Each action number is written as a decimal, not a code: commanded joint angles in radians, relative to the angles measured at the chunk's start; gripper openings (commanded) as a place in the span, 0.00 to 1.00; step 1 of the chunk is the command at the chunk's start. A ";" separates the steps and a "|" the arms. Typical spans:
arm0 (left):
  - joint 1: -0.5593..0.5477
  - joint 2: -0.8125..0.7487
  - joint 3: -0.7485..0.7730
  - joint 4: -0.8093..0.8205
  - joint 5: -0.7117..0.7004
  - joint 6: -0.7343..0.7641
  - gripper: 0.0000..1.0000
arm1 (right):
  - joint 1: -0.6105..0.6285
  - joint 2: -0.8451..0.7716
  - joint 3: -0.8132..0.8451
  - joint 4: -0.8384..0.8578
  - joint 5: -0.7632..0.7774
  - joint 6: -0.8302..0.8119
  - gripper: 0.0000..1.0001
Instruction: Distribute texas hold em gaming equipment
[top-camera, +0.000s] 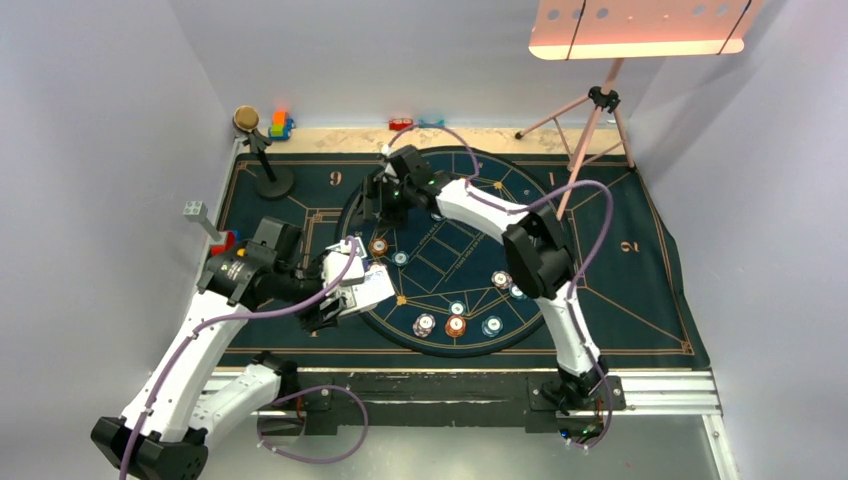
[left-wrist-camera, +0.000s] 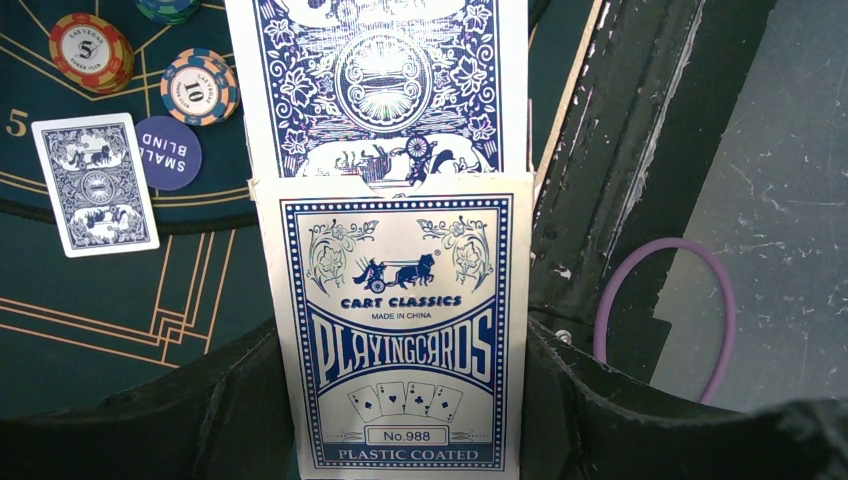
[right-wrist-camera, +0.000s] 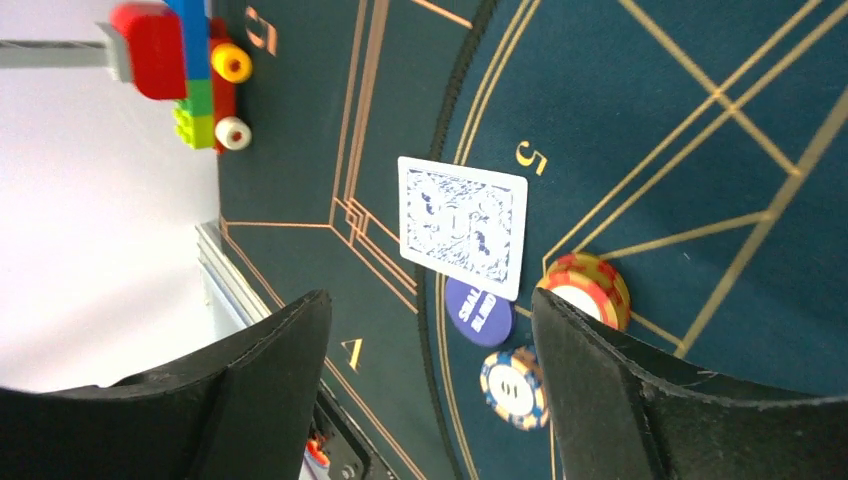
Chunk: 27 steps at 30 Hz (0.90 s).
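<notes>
Plainly, the right gripper (right-wrist-camera: 425, 335) hung wide open and empty over one face-down card (right-wrist-camera: 463, 227) beside the small blind button (right-wrist-camera: 480, 313) and chips (right-wrist-camera: 588, 290). The left gripper (left-wrist-camera: 400, 400) clamped the card box (left-wrist-camera: 395, 300), its deck (left-wrist-camera: 385, 80) protruding. Other chip stacks (top-camera: 455, 324) seemingly lacked cards, so dealing looked barely begun.

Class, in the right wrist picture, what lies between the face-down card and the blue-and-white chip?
The blue small-blind disc lies there, against the card and close beside the chip. The right wrist view shows it.

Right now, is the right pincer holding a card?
No, the right pincer is open and empty; the card lies flat on the mat.
</notes>
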<state>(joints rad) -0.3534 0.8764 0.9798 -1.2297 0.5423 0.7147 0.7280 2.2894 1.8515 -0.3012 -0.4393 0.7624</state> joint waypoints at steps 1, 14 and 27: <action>0.008 0.005 0.046 0.021 0.020 -0.017 0.00 | -0.032 -0.254 -0.010 -0.074 0.109 -0.099 0.79; 0.008 0.040 0.049 0.090 0.013 -0.040 0.00 | -0.030 -0.826 -0.688 0.215 -0.097 -0.021 0.94; 0.007 0.092 0.085 0.105 0.029 -0.053 0.00 | 0.117 -0.774 -0.710 0.358 -0.179 0.055 0.97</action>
<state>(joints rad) -0.3534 0.9718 1.0138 -1.1542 0.5385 0.6815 0.8326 1.4872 1.0969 -0.0547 -0.5724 0.7834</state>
